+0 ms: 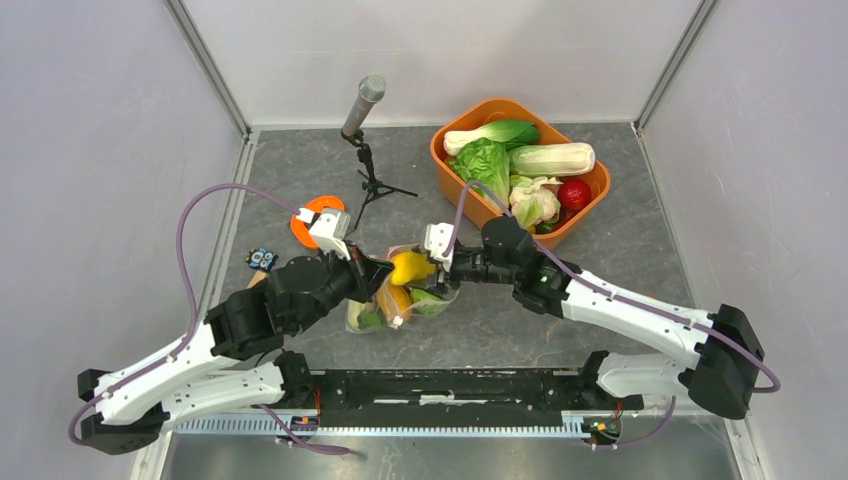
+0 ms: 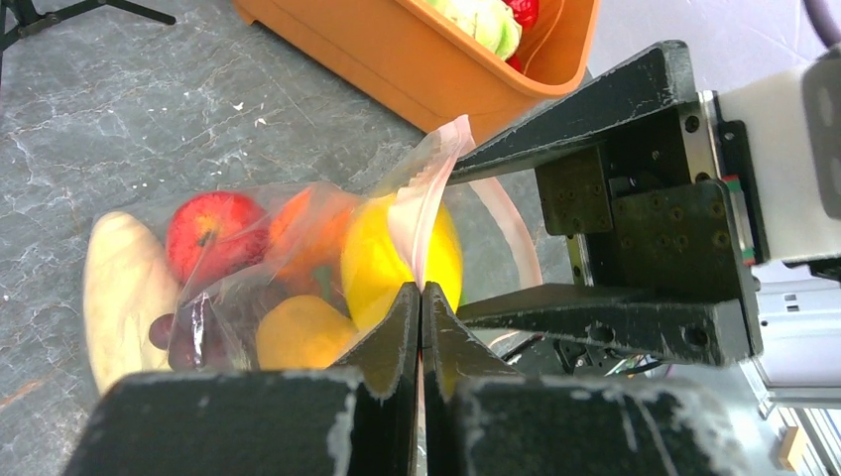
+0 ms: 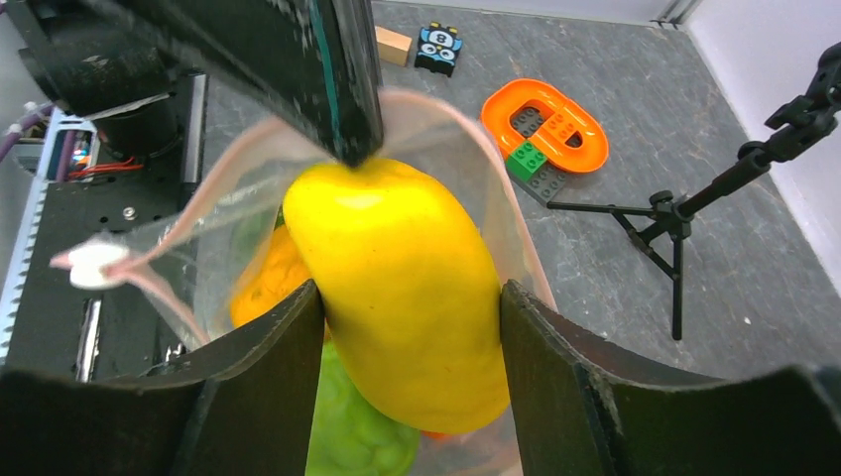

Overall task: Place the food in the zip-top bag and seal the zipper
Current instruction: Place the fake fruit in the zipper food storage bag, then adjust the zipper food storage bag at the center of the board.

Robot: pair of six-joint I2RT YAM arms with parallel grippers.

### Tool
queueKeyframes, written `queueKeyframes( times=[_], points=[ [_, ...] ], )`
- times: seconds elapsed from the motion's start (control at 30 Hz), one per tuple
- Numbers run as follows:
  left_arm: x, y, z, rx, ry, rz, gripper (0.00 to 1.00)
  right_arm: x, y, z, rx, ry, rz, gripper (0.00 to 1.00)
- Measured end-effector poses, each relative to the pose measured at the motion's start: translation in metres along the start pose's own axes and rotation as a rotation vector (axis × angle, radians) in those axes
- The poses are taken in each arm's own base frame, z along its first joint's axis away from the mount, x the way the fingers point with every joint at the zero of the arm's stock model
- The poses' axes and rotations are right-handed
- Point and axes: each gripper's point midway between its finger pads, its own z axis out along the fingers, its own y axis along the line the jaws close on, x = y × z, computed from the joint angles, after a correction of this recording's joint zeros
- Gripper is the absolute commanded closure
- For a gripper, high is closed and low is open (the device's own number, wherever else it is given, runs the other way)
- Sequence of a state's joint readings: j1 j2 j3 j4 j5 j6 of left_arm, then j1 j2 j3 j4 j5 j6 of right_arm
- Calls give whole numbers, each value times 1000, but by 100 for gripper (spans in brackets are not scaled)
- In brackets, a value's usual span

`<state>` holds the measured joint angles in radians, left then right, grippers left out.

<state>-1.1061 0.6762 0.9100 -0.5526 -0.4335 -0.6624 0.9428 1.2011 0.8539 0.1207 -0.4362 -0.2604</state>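
Note:
The clear zip-top bag [image 1: 405, 300] lies at the table's middle, its mouth lifted. My left gripper [image 2: 421, 290] is shut on the bag's rim by the pinkish zipper [image 2: 428, 188]. My right gripper [image 3: 409, 297] is partly open around a yellow fruit [image 3: 402, 278] in the bag's mouth; it also shows in the top view [image 1: 410, 266]. Inside the bag are a red apple [image 2: 210, 233], an orange piece [image 2: 302, 332], a green piece [image 3: 352, 426], dark grapes [image 2: 183, 327] and a pale yellow piece [image 2: 119, 293].
An orange tub [image 1: 465, 200] of toy vegetables stands at the back right. A microphone on a small tripod [image 1: 365, 150] stands at the back middle. An orange ring with bricks [image 1: 318, 215] and a small blue toy [image 1: 262, 259] lie at the left.

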Motion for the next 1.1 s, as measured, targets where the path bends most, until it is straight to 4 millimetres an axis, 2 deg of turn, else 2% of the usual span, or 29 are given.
queueKeyframes(
  times=[0.07, 0.23, 0.4, 0.5, 0.6, 0.7, 0.87, 1.0, 1.1],
  points=[
    [0, 0, 1, -1, 2, 1, 98, -4, 1, 6, 28, 21, -16, 27],
    [-1, 0, -1, 3, -4, -2, 98, -8, 8, 13, 81, 49, -66, 21],
    [-4, 0, -4, 9, -14, -8, 98, -20, 3, 3, 126, 25, -89, 13],
    [-4, 0, -4, 10, -16, -9, 98, -35, 3, -14, 150, -36, -102, 16],
    [-5, 0, -5, 12, -18, -10, 98, -49, -1, -32, 204, -97, -98, 23],
    [-5, 0, -5, 13, -19, -11, 98, -55, -15, -53, 327, -141, -41, 29],
    [-6, 0, -6, 14, -22, -12, 98, -35, -35, -70, 509, -116, 140, 31],
    [-6, 0, -6, 14, -21, -12, 98, -12, -31, -67, 533, -62, 279, 33],
    [-7, 0, -7, 16, -24, -13, 98, 4, -23, -66, 529, -35, 361, 38]
  ],
)
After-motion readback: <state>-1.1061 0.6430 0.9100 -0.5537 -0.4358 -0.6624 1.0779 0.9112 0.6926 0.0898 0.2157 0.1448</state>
